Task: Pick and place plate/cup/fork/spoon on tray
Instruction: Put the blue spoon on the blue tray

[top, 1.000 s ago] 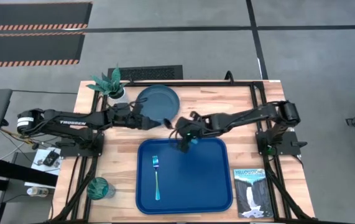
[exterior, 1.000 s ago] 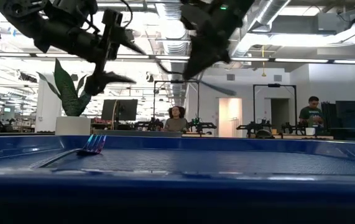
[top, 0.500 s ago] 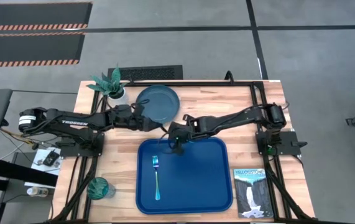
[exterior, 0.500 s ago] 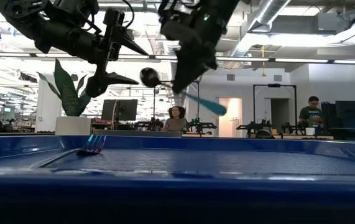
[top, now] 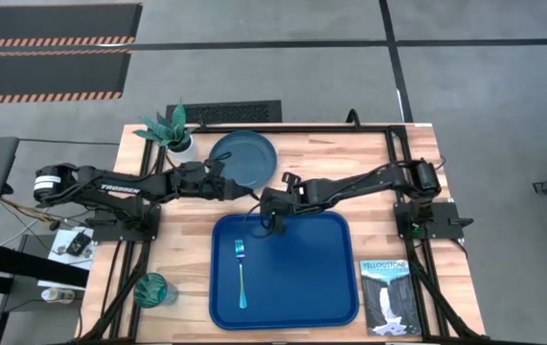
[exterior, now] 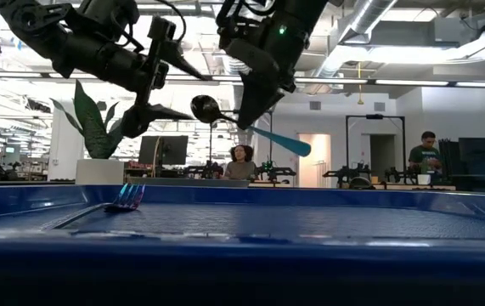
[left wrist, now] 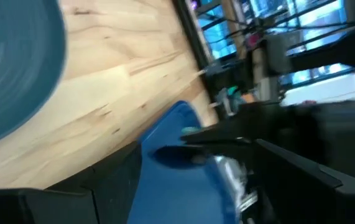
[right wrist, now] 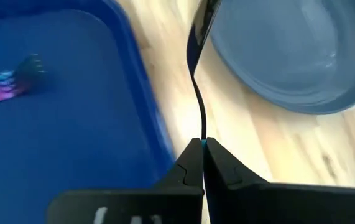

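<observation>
My right gripper [top: 267, 205] is shut on the spoon [exterior: 250, 127] above the middle of the blue tray's far edge. The spoon's dark bowl [exterior: 204, 108] points toward the teal plate [top: 244, 158], which lies flat on the table beyond the tray. My left gripper [top: 246, 193] is open and empty, between the plate's near edge and the tray, close to the spoon's bowl. The fork [top: 240, 273] lies on the tray's left part. The cup [top: 151, 287] stands on the table left of the tray. My right gripper pinches the spoon's light blue handle [right wrist: 201, 145] between its two fingertips, near where it meets the thin metal neck. The fingers come from the table's right, slanting down. The spoon is lifted clear, its bowl ahead of the fingertips and its handle end [exterior: 297, 146] behind and lower.
A white pot with a teal plant [top: 170, 129] stands at the far left, beside the plate. A waterfall-cover book [top: 385, 295] lies right of the tray. People show in the room behind [exterior: 240, 161]. The tray's middle and right are bare.
My right gripper has barely moved with the spoon, still over the middle of the tray's far edge, close to my left gripper. The spoon stays lifted; it has swung so its bowl points toward the plate.
</observation>
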`<move>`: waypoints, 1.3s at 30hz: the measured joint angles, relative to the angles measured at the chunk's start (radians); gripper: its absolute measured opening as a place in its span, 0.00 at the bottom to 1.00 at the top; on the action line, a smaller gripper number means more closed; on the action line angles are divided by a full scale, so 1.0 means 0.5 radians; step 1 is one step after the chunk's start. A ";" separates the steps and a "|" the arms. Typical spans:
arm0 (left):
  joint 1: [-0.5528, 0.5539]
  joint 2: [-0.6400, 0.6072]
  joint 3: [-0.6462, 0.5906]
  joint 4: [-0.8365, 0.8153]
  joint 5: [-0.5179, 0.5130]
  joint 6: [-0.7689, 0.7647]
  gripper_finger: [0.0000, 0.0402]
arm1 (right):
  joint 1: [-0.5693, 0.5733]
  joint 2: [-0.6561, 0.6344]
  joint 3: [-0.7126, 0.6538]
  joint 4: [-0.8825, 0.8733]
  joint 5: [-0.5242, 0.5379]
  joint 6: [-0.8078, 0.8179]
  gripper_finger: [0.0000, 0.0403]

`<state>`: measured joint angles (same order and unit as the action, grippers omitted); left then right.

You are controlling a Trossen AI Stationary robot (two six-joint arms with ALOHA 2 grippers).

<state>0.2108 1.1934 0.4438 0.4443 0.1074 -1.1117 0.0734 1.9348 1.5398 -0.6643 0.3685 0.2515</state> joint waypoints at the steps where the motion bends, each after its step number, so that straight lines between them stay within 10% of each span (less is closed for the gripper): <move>1: 0.000 0.000 0.000 0.005 0.000 -0.014 0.73 | 0.006 0.005 -0.001 -0.027 0.037 -0.019 0.03; 11: 0.002 0.001 0.000 0.023 0.012 -0.224 0.73 | 0.126 0.003 -0.003 -0.059 0.697 -0.509 0.03; 39: 0.016 -0.001 0.000 0.179 -0.017 -0.380 0.52 | 0.146 0.003 -0.003 0.122 1.277 -1.612 0.03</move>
<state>0.2188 1.1931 0.4438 0.5339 0.0987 -1.3018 0.1463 1.9362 1.5383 -0.6031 1.0070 -0.5543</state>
